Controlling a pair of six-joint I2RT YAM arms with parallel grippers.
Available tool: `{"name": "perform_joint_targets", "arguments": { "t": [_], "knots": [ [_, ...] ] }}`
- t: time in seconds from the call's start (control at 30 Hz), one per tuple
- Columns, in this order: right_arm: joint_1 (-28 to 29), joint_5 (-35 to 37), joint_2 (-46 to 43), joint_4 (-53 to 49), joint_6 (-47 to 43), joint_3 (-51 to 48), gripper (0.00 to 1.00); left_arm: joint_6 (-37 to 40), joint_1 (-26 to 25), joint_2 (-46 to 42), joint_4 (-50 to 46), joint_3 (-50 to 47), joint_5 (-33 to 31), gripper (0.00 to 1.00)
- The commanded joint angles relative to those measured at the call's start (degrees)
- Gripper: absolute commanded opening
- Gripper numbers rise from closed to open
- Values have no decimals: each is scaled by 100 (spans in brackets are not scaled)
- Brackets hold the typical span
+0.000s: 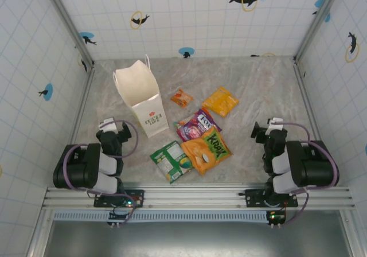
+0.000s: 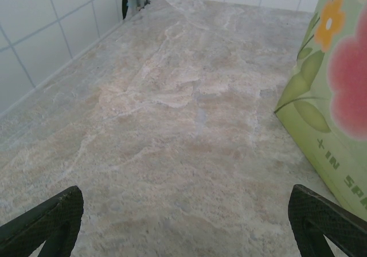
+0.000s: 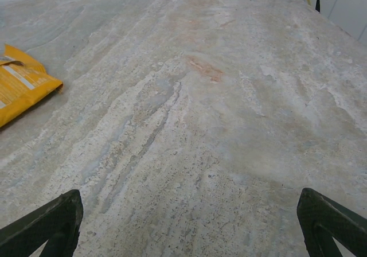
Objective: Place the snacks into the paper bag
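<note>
The tall white rectangular paper bag [image 1: 140, 93] stands upright with its mouth open. Six flat shiny packets lie to its right, all outside it:
- small orange packet [image 1: 182, 98], nearest the bag
- yellow-orange packet [image 1: 221, 101], farther right
- purple-pink packet [image 1: 196, 125], touching the large orange packet [image 1: 205, 149]
- green packet [image 1: 171, 160], touching the large orange one

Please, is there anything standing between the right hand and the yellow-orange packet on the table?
No, nothing visible does. Only bare table lies between the open right hand and the yellow-orange packet, as both the top view and the right wrist view show.
</note>
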Motion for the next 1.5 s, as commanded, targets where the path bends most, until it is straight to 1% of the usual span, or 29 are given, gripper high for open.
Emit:
{"name": "perform_joint_targets", "arguments": {
  "t": [0.0,0.07,0.1,0.13,0.17,0.27,0.37,0.43,0.47,0.5,0.57,0.6,0.7,0.83,0.93,1.0,1.17,1.23,1.33,1.47],
  "knots": [
    [-13,-142,-686,-1002,10,380,98,-158,-35,-488,-1228,468,-239,93],
    [-19,-382,-1119,-1724,24,635,98,-558,-42,-817,-1928,700,-436,93],
    [-18,-516,-1320,-2174,52,799,98,-787,-43,-1012,-2359,860,-433,92],
    [-5,-677,-1523,-2676,86,1018,98,-984,-49,-1187,-2842,1063,-406,90],
    [12,-858,-1699,-3162,106,1260,98,-1428,-43,-1335,-3393,1306,-410,89],
    [180,-1279,-2123,-4155,254,1827,98,-1830,-43,-1671,-5079,2176,-351,87],
    [620,-1573,-2454,-4653,173,2224,98,-2033,-43,-1896,-6490,3031,55,86],
    [1039,-1607,-2604,-4755,42,2382,98,-2164,-46,-2027,-7148,3462,308,86],
    [1238,-1635,-2641,-4746,-3,2444,98,-2193,-44,-2072,-7364,3623,426,87],
    [1457,-1811,-2675,-4702,-113,2499,98,-2225,-48,-2103,-7599,3783,507,87],
    [1840,-2398,-2661,-4641,-533,2620,98,-2277,-47,-2066,-7969,4049,574,87],
    [2082,-2507,-2601,-4623,-747,2717,98,-2277,-44,-2004,-8130,4158,559,87],
    [2671,-2565,-2211,-4729,-993,3145,98,-2216,-32,-1739,-8385,4383,468,87],
    [3226,-2762,-1367,-4921,-1217,3887,98,-2293,102,-1411,-8392,4540,1001,86],
    [3552,-2944,-740,-4809,-1430,4314,98,-2339,146,-1166,-8406,4656,1334,85],
    [3696,-3074,-333,-4699,-1493,4600,98,-2346,160,-1081,-8380,4684,1372,85],
    [3870,-3448,717,-4553,-1620,5458,98,-2327,255,-922,-8322,4799,1222,85],
    [3924,-3560,1150,-4558,-1640,5815,98,-2280,281,-814,-8301,4827,1139,85],
    [4016,-3699,1676,-4575,-1691,6268,98,-2169,304,-725,-8165,4786,811,86],
    [4141,-3918,2286,-4752,-1776,6845,99,-2122,340,-562,-8077,4891,790,86]
  ]
}}
